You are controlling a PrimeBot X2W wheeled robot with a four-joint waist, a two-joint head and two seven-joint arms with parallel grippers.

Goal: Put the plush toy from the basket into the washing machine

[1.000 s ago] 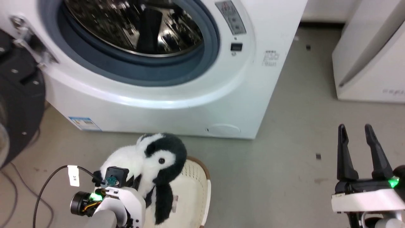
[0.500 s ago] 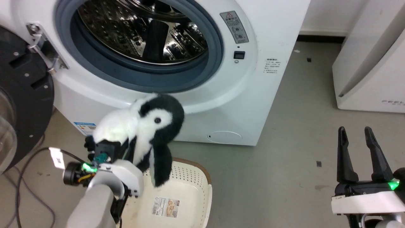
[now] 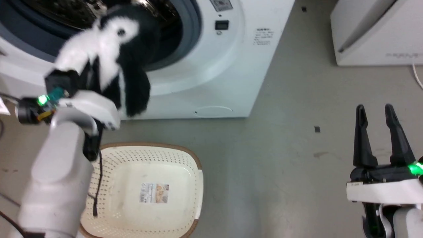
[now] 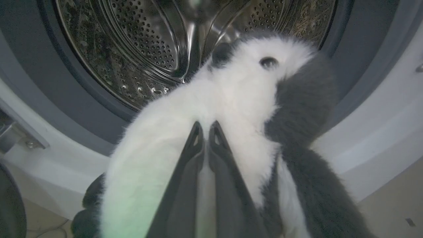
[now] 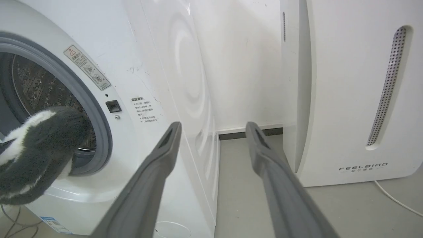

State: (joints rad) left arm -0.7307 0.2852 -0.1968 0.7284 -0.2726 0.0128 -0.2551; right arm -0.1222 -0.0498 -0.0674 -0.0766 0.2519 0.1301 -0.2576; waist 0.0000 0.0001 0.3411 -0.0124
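Note:
The black-and-white plush toy (image 3: 109, 49) hangs in front of the open mouth of the white washing machine (image 3: 211, 72), its head at the grey gasket. My left gripper (image 4: 206, 128) is shut on the toy's white body (image 4: 231, 99), with the perforated steel drum (image 4: 132, 49) right behind it. The cream basket (image 3: 185, 155) sits on the floor below my left arm, with only its label sticker (image 3: 153, 193) inside. My right gripper (image 3: 374, 107) stands open and holds nothing at the lower right, far from the toy (image 5: 36, 148).
A white FEELBIRD appliance (image 3: 373, 36) stands to the right of the washer, with a strip of grey floor (image 3: 297, 99) between them. A white cable (image 3: 417, 76) lies beside it. The washer's round opening is unobstructed apart from the toy.
My left arm has lifted the plush toy out of the basket and up to the washer's opening. The head camera has shifted as well. My right gripper stays open.

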